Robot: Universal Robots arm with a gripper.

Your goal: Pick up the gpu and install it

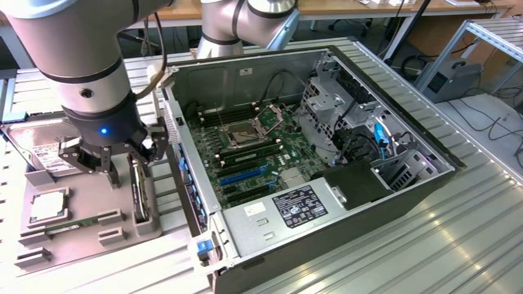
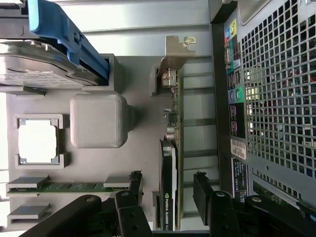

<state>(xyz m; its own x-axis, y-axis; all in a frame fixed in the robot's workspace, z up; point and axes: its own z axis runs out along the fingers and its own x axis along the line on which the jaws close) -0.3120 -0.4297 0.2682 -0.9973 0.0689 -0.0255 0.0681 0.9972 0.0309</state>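
The gpu (image 1: 139,190) stands on edge in a slot of the grey holder (image 1: 82,229), just outside the computer case (image 1: 245,73) and parallel to its perforated rear panel. The silvery bracket is at one end of the card. The fingers (image 2: 202,187) are spread wide, one on each side of the card's dark shrouded end, and neither appears to touch it. I judge this to be the pick-up step, with the grasp not yet made and no card inside the case. Gripping calls for staying centred over the thin edge and pressing squarely on both flat faces, so the card lifts straight out of its slot without tilting toward the case.
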